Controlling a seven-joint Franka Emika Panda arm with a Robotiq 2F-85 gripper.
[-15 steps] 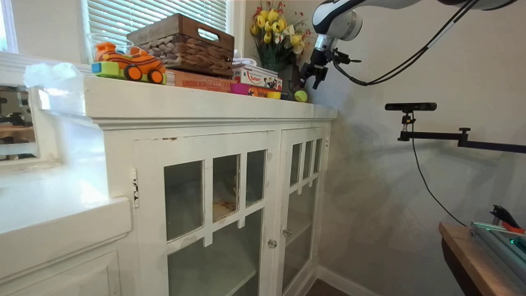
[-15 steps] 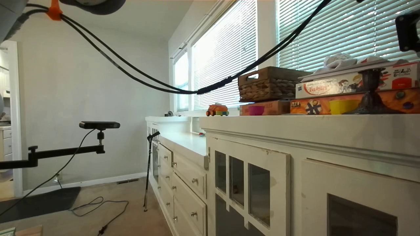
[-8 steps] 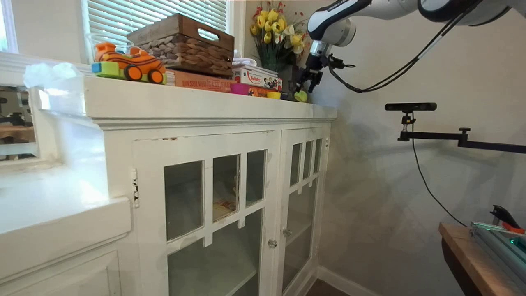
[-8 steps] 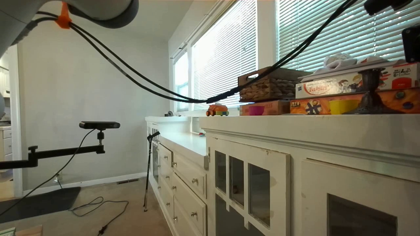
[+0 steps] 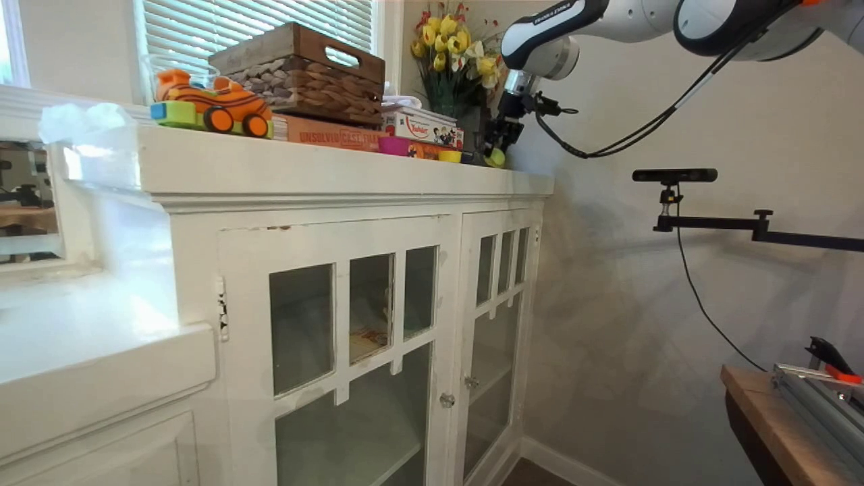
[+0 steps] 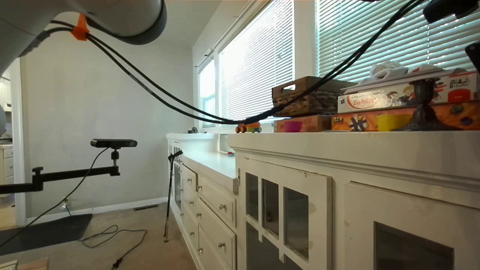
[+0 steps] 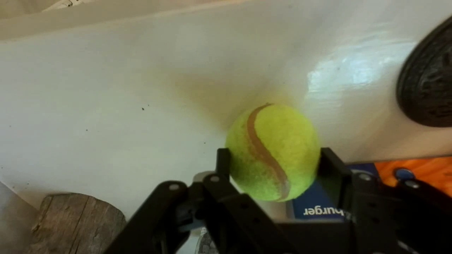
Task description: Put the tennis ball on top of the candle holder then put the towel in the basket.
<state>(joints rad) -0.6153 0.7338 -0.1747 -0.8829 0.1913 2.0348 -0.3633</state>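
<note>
The yellow-green tennis ball [image 7: 282, 130] sits between the two black fingers of my gripper [image 7: 274, 151] in the wrist view, and both fingertips touch its sides. In an exterior view the gripper [image 5: 495, 148] is low over the ledge, around the ball [image 5: 497, 159]. The dark candle holder [image 6: 423, 107] stands upright in an exterior view; its round base [image 7: 430, 76] shows at the right of the wrist view. The white towel [image 6: 388, 70] lies bunched on the stacked boxes. The brown wicker basket [image 5: 324, 88] stands on a box, also in an exterior view [image 6: 304, 83].
Game boxes [image 6: 375, 102], a yellow cup [image 6: 393, 122] and a pink cup [image 6: 293, 126] are near the candle holder. Yellow flowers [image 5: 451, 44] stand behind the gripper. An orange toy truck [image 5: 212, 101] is farther along. A wooden piece [image 7: 79, 224] shows at lower left. Arm cables [image 6: 262, 115] hang across.
My gripper has moved down and slightly toward the boxes, from above the ball to around it, and its fingers have closed in on the ball. The cables hang lower.
</note>
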